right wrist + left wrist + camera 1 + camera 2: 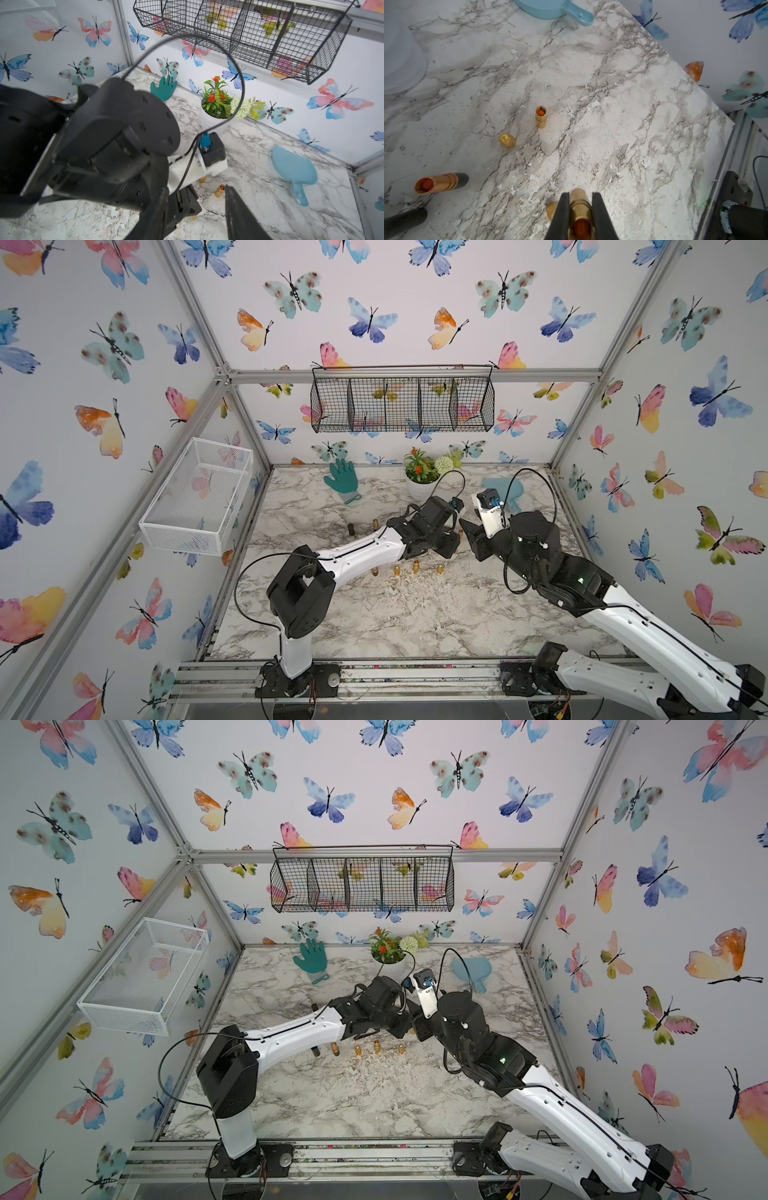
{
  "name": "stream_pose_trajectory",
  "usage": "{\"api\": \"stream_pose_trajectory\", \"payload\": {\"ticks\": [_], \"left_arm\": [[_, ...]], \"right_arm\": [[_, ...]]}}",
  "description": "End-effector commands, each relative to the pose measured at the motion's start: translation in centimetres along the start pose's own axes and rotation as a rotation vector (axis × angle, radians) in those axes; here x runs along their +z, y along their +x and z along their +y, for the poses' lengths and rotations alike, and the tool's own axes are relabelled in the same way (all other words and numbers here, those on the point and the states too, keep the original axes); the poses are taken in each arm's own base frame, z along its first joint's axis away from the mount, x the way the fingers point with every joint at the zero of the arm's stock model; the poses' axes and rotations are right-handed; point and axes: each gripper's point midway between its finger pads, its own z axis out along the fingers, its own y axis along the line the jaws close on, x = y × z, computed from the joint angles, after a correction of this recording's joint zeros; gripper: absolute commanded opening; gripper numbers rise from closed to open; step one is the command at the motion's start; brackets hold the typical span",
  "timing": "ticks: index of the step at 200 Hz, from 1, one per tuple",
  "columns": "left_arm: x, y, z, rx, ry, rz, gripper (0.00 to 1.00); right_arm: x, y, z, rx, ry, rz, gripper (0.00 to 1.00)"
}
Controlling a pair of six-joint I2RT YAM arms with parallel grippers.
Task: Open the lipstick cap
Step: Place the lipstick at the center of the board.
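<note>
Nearest the left wrist camera, our left gripper (580, 194) pinches a gold lipstick (580, 209) tightly between its black fingers (564, 209). The tube's near end is open and shows an orange-red stick. It is held over the marble table (633, 104). In both top views the two grippers meet over the middle of that table.

A gold cap (551, 209) lies just beside one finger. Farther off we see an upright open lipstick (540, 117), a second gold cap (507, 140) and a copper lipstick (440, 182) standing upright.

Our right gripper (195, 187) faces the left one at close range, its fingers (234, 207) parted with nothing between them.
</note>
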Motion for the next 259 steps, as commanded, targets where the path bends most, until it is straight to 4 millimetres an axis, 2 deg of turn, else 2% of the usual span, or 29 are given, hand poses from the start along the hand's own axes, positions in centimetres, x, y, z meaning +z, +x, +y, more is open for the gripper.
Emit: {"api": "stream_pose_trajectory", "payload": {"ticks": [1,15,21,23,29,74,152,216,237,259], "left_arm": [[2.3,-0.9,0.2,0.058,-0.081,-0.042,0.09],[3.7,0.1,-0.4,0.08,-0.085,-0.009,0.1],[3.7,0.0,-0.7,0.093,-0.09,-0.013,0.1],[4.5,0.7,-0.6,0.097,-0.095,0.007,0.1],[5.1,1.2,-0.7,0.106,-0.1,0.02,0.1],[7.0,3.5,-0.7,0.135,-0.121,0.08,0.11],[8.5,5.9,-0.6,0.155,-0.136,0.138,0.17],[8.9,6.3,-0.7,0.149,-0.13,0.148,0.25],[8.9,6.4,-0.7,0.148,-0.13,0.149,0.32],[8.0,5.5,-0.7,0.134,-0.137,0.124,0.44]], "right_arm": [[-1.0,0.2,-1.2,0.017,0.048,0.019,0.46],[-1.4,0.0,-1.4,0.021,0.054,0.006,0.46],[-1.5,0.0,-1.6,0.022,0.059,0.001,0.46],[-1.6,0.0,-1.6,0.023,0.061,0.0,0.46],[-1.7,0.0,-1.7,0.023,0.064,-0.005,0.46],[-1.2,1.2,-2.2,0.013,0.102,0.023,0.46],[-0.5,2.3,-2.1,0.018,0.11,0.039,0.47],[-0.5,1.9,-2.0,0.018,0.108,0.027,0.47],[-0.6,1.9,-2.1,0.018,0.109,0.026,0.47],[-1.0,1.5,-2.5,0.018,0.125,0.01,0.47]]}}
